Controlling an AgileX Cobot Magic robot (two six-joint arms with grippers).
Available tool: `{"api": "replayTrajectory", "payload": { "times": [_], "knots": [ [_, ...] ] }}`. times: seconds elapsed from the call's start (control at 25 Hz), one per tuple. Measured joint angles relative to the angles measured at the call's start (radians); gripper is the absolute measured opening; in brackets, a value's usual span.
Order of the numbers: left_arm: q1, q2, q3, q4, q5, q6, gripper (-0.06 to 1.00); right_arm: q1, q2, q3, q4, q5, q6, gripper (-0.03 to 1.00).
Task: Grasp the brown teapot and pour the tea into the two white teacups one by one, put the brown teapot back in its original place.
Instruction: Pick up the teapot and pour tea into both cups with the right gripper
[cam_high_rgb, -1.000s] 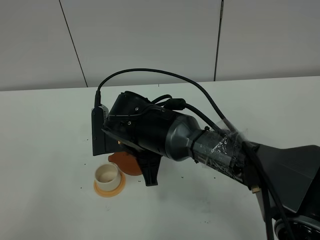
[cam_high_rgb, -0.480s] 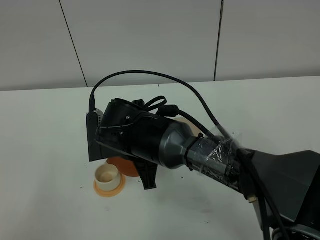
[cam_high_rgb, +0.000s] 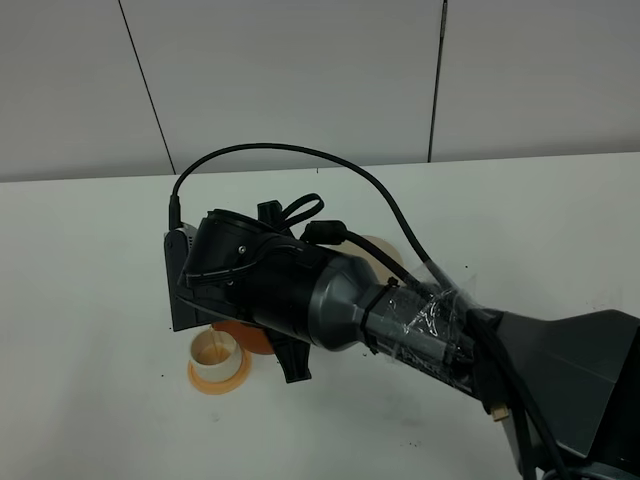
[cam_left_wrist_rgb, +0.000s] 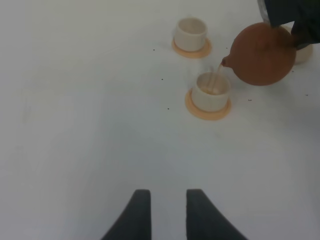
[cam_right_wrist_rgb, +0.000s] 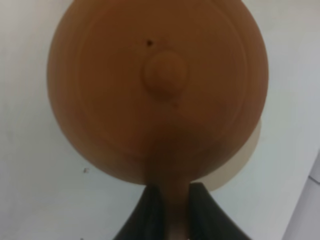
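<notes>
The brown teapot (cam_left_wrist_rgb: 262, 55) hangs tilted, its spout (cam_left_wrist_rgb: 225, 62) over the nearer white teacup (cam_left_wrist_rgb: 211, 90), and a thin stream runs into that cup. My right gripper (cam_right_wrist_rgb: 172, 205) is shut on the teapot's handle (cam_right_wrist_rgb: 170, 197), below the knobbed lid (cam_right_wrist_rgb: 165, 70). The other white teacup (cam_left_wrist_rgb: 190, 32) stands farther off on its own orange coaster. In the exterior high view my right arm (cam_high_rgb: 300, 290) covers most of the teapot (cam_high_rgb: 245, 335); one teacup (cam_high_rgb: 217, 350) shows below it. The beige saucer (cam_high_rgb: 378, 248) peeks out behind the arm. My left gripper (cam_left_wrist_rgb: 167, 215) hovers open, well short of the cups.
Both cups sit on flat orange coasters (cam_left_wrist_rgb: 207, 110) on the white table (cam_high_rgb: 90, 300). A black cable (cam_high_rgb: 300, 155) loops above my right wrist. Small dark specks dot the table around the cups.
My right wrist has shifted left and a little lower, tipping the teapot further and covering more of it. The teacup on its coaster has stayed put.
</notes>
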Motion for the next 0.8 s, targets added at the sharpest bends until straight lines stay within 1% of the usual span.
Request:
{"api": "replayTrajectory", "payload": {
  "times": [0.56, 0.8],
  "knots": [
    [0.0, 0.0, 0.0, 0.0, 0.0, 0.0, 0.24, 0.001, 0.0, 0.0, -0.045, 0.014, 0.001, 0.09],
    [0.0, 0.0, 0.0, 0.0, 0.0, 0.0, 0.24, 0.001, 0.0, 0.0, -0.063, 0.037, 0.003, 0.09]
  ]
}}
